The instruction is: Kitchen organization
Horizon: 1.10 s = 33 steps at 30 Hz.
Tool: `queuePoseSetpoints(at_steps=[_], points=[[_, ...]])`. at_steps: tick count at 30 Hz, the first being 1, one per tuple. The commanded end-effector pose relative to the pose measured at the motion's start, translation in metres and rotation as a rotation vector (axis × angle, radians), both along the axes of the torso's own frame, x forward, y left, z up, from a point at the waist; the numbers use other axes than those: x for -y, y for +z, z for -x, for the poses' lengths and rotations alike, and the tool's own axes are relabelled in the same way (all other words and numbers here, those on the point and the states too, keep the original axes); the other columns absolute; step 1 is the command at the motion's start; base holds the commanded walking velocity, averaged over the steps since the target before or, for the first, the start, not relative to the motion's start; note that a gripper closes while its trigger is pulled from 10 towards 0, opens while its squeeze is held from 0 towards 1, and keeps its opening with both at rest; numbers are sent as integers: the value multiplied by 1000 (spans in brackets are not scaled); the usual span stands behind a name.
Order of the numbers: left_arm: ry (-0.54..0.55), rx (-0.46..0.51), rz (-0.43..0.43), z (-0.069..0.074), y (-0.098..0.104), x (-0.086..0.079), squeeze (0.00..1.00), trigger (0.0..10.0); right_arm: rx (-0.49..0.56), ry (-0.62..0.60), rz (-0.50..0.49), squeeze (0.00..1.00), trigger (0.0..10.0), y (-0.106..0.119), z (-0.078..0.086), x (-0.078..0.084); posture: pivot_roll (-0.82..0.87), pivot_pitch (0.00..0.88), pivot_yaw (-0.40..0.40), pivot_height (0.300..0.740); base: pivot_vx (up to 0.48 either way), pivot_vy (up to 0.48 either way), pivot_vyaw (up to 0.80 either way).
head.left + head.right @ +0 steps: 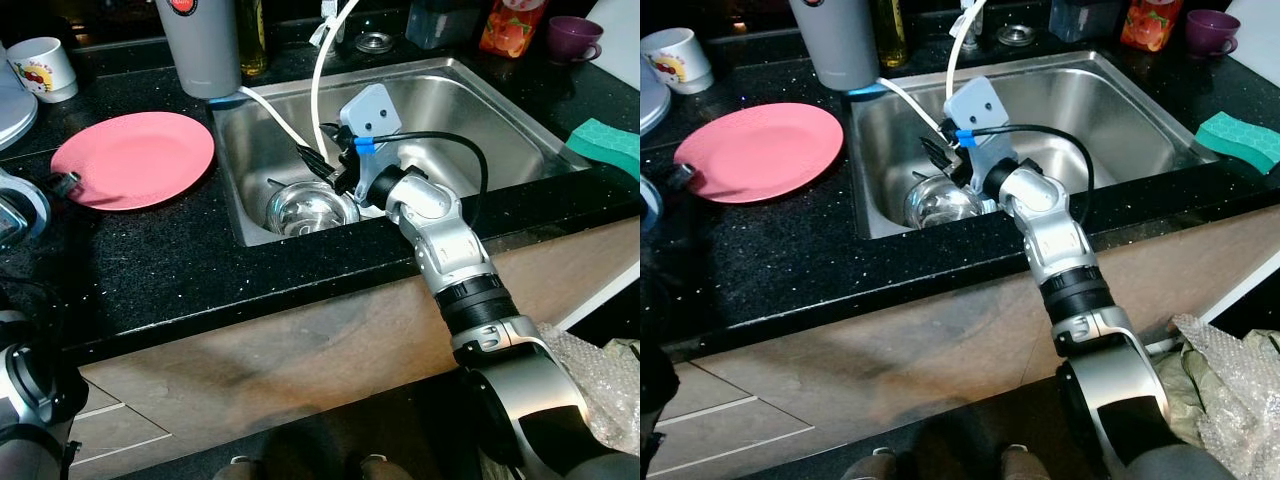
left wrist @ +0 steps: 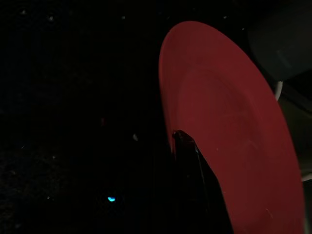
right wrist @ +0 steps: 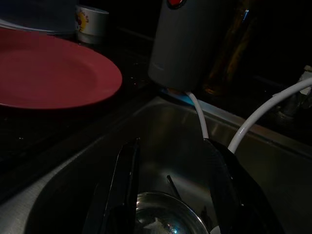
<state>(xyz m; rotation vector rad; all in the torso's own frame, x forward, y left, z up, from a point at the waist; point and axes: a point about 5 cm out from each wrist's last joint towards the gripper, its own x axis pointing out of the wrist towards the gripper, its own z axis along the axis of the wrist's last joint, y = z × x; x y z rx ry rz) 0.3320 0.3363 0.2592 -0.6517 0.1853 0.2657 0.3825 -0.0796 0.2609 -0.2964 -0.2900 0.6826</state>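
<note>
A small steel bowl (image 1: 310, 208) lies at the near left of the steel sink (image 1: 480, 110). My right gripper (image 1: 318, 165) points level over the sink, above the bowl. In the right wrist view its two black fingers (image 3: 126, 170) stand spread apart and open, with the bowl (image 3: 168, 217) below and between them and nothing held. A pink plate (image 1: 135, 158) lies flat on the black counter to the left of the sink. My left gripper (image 1: 62, 182) sits at the plate's near left rim; the left wrist view is dark and shows the plate (image 2: 229, 126) close up.
A grey canister (image 1: 200, 45) stands at the sink's back left corner, and two white hoses (image 1: 320, 90) hang into the sink. A white mug (image 1: 42, 68) is at the far left, a green sponge (image 1: 607, 143) at the right, and a purple cup (image 1: 572, 38) behind it.
</note>
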Motion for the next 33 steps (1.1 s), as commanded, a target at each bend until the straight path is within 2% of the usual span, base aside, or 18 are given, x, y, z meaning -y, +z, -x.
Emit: queuePoseSetpoints(at_steps=[1, 3, 4, 5, 6, 9, 10, 12, 13, 14, 15, 16, 17, 19, 20, 24, 30, 33], points=[[24, -50, -23, 4, -8, -5, 0, 0, -3, 6, -9, 0, 10000, 1, 2, -2, 55, 136, 7, 740, 0, 0, 0], [-6, 70, -107, 4, 6, -4, 0, 0, -2, 3, -17, 0, 10000, 2, 2, -1, 54, 135, 8, 740, 0, 0, 0], [-6, 70, -107, 4, 6, -4, 0, 0, -2, 3, -17, 0, 10000, 2, 2, -1, 54, 135, 8, 740, 0, 0, 0], [-51, 142, -145, 4, 13, 1, 0, 0, 3, 1, -26, 0, 10000, 5, 2, -1, 54, 135, 8, 740, 0, 0, 0], [-51, 142, -145, 4, 13, 1, 0, 0, 3, 1, -26, 0, 10000, 5, 2, -1, 54, 135, 8, 740, 0, 0, 0], [-242, 336, -232, 6, 34, 28, 0, 0, 7, -7, -108, 0, 10000, 15, 3, 0, 56, 135, 8, 740, 0, 0, 0], [-242, 336, -232, 6, 34, 28, 0, 0, 7, -7, -108, 0, 10000, 15, 3, 0, 56, 135, 8, 740, 0, 0, 0], [-373, 440, -254, 8, 43, 53, 0, 0, -18, -12, -207, 0, 10000, 21, 4, 1, 58, 136, 7, 740, 0, 0, 0], [-373, 440, -254, 8, 43, 53, 0, 0, -18, -12, -207, 0, 10000, 21, 4, 1, 58, 136, 7, 740, 0, 0, 0], [-421, 482, -242, 8, 46, 63, 0, 0, -46, -10, -275, 0, 10000, 23, 5, 2, 58, 136, 7, 740, 0, 0, 0], [-421, 482, -242, 8, 46, 63, 0, 0, -46, -10, -275, 0, 10000, 23, 5, 2, 58, 136, 7, 740, 0, 0, 0], [-457, 518, -227, 9, 47, 72, 0, 0, -77, -6, -338, 0, 10000, 25, 5, 2, 57, 138, 10, 740, 0, 0, 0], [-502, 565, -209, 10, 50, 81, 0, 0, -108, 1, -396, 639, 10000, 26, 6, 3, 57, 138, 10, 740, 0, 0, 0], [-502, 565, -209, 10, 50, 81, 0, 0, -108, 1, -396, 639, 10000, 26, 6, 3, 57, 138, 10, 740, 0, 0, 0], [-562, 636, -182, 11, 55, 90, 0, 0, -163, 20, -490, 1000, 10000, 28, 6, 5, 52, 139, 16, 740, 0, 0, 0], [-589, 673, -172, 12, 58, 93, 0, 0, -203, 37, -559, 1000, 10000, 30, 7, 7, 52, 139, 16, 740, 0, 0, 0], [-615, 700, -144, 17, 62, 92, 0, 0, -356, 112, -669, 1000, 10000, 27, 8, 9, 55, 138, 18, 740, 0, 0, 0], [-615, 708, -138, 19, 62, 92, 0, 0, -384, 115, -702, 1000, 10000, 29, 9, 10, 56, 139, 17, 740, 0, 0, 0]])
